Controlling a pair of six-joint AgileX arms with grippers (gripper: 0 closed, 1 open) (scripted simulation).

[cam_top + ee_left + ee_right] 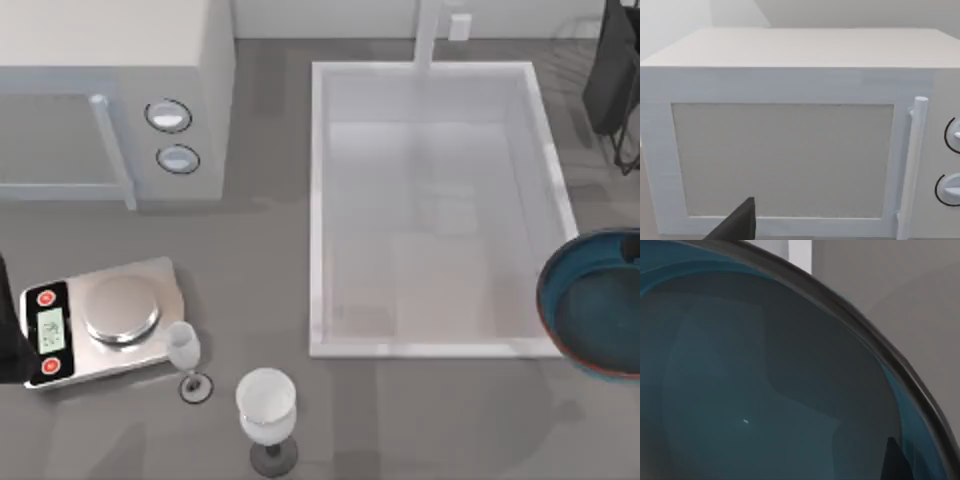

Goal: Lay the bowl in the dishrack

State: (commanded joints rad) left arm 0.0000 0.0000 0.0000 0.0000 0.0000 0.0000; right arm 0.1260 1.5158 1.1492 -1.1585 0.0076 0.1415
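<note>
Bowl [596,305] position: at the right edge of the table in the top view, just right of the white sink basin [318,200], its rim overlapping the basin's right wall, and partly cut off by the picture edge. Dishrack [612,75] position: far right corner, just behind the bowl, with dark wires and a black panel partly in view.

The right wrist view looked into the bowl's glossy teal interior at close range, with the dark rim curving across. This suggested the right arm was at the bowl, but whether its fingers were spread or clamped on the rim could not be told.

The left arm was parked at the near left, beside the scale [100,320], its wrist camera facing the microwave [790,140]; its finger state could not be told either.

Handling judgement: the bowl appeared rigid, glazed and therefore slippery, probably breakable, and wide enough to tilt under its own weight. The thin reddish-brown rim was the sensible place to pinch, with the wall between the fingers. Two wine glasses [267,405] stood near left, clear of the route.
</note>
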